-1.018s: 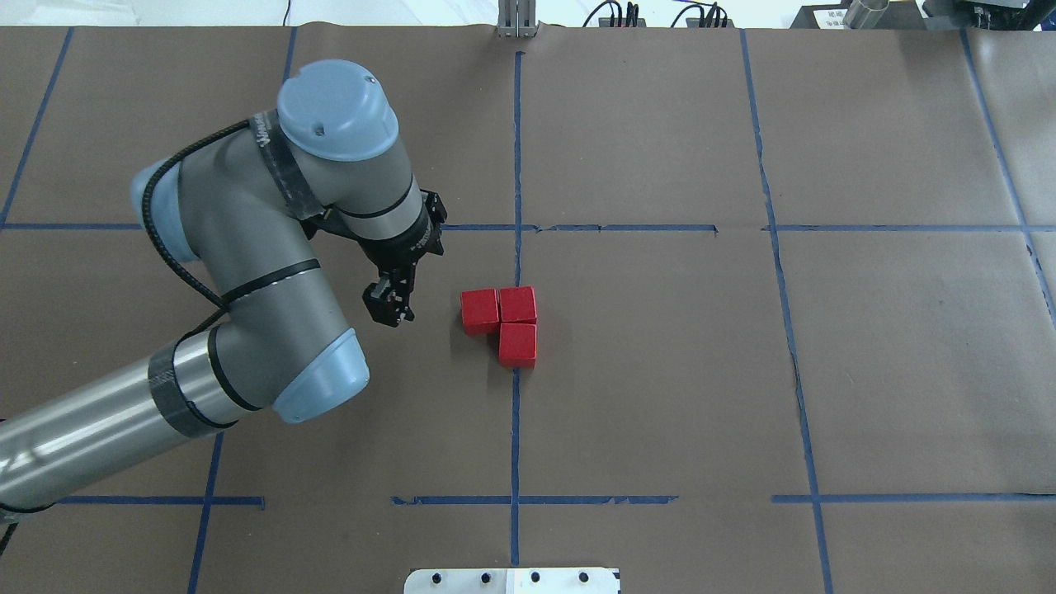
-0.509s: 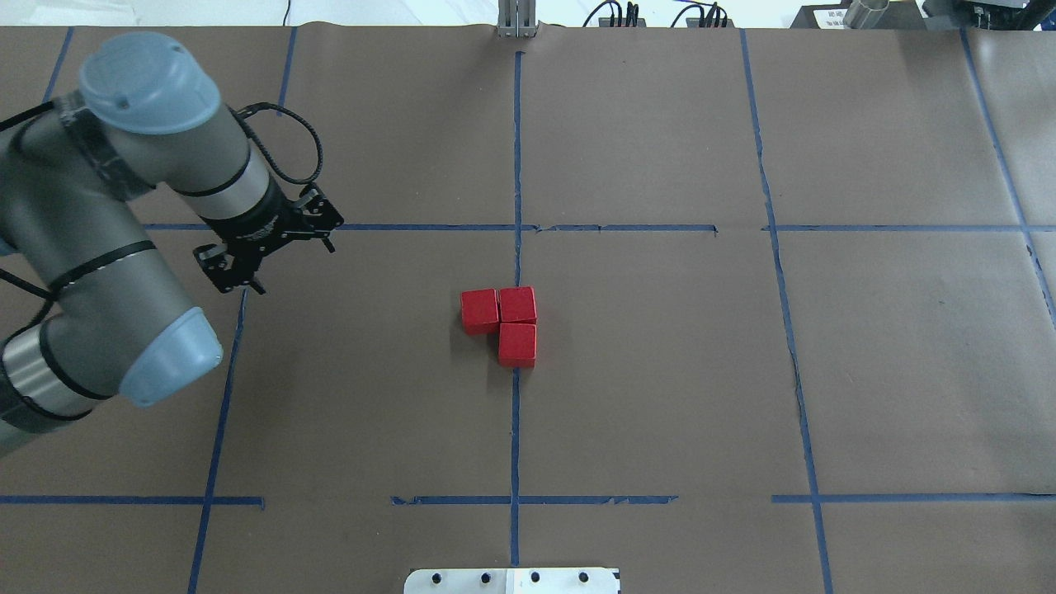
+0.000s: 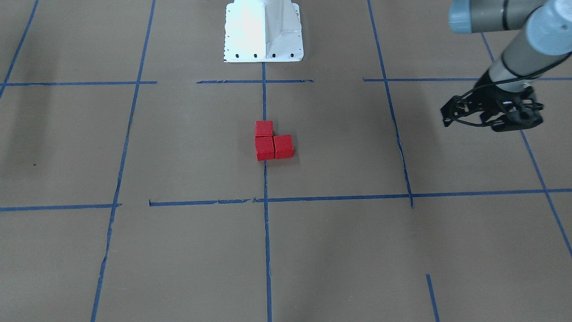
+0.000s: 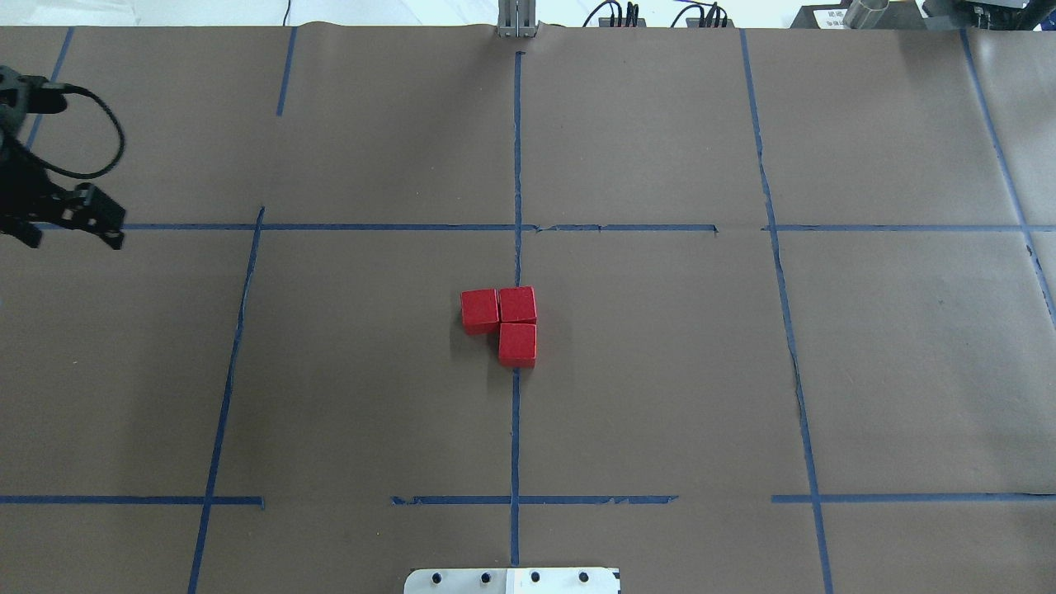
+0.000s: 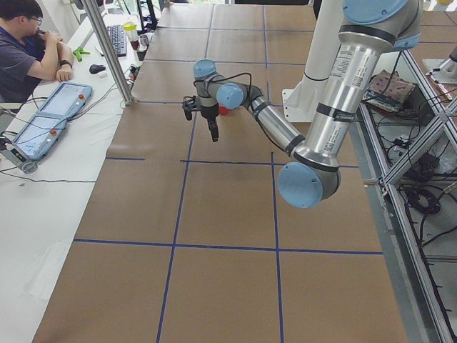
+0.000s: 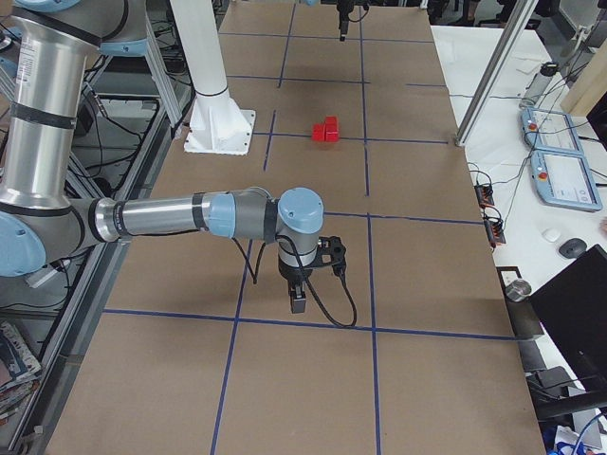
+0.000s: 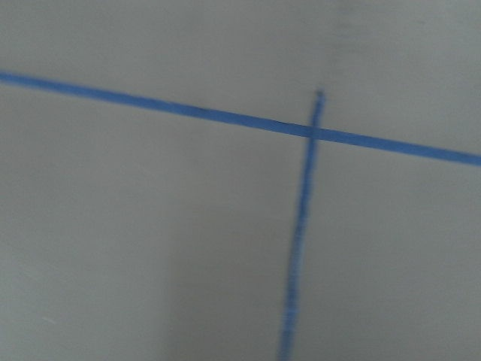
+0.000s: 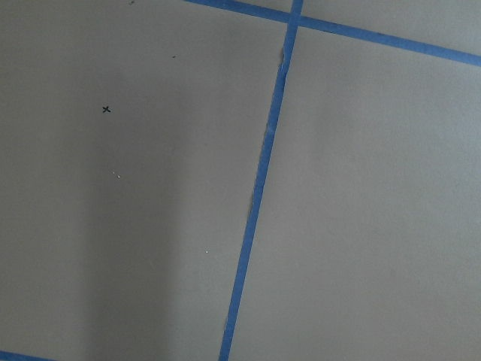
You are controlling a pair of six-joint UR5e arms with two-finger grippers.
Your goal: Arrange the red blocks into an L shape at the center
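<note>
Overhead, from left to right: my left pincer (image 4: 68, 221) hangs at the far left edge of the worktop (image 4: 660, 371), with its black cable (image 4: 111, 140) looping above it. It is too dark and cropped there for me to tell how wide its jaws stand. Brown paper covers the whole worktop, ruled into squares by blue tape.

At the center, the red blocks (image 4: 517, 307) lie in an L. One block is left of the central tape line (image 4: 516, 429), touching the corner block. The corner block and the third block, nearer my base, both sit on that line and touch each other. The squares to their right are plain paper, creased along the tape.

My right pincer (image 6: 297, 305) shows only from the right end of the worktop. It points down over a tape line, well apart from the blocks, and I cannot tell its opening from that view.

Beyond the paper, across from my base, a person (image 5: 28, 50) sits at a white side table (image 5: 43, 186) with a teach pendant (image 5: 56, 118) and a keyboard (image 5: 118, 39). My white pedestal (image 3: 263, 31) stands at the worktop's edge behind the blocks.

A second ago my left pincer was just beside the left block. Half a second ago it was over the next grid line, and now my arm has drawn out of the overhead view. The blocks have not shifted.
</note>
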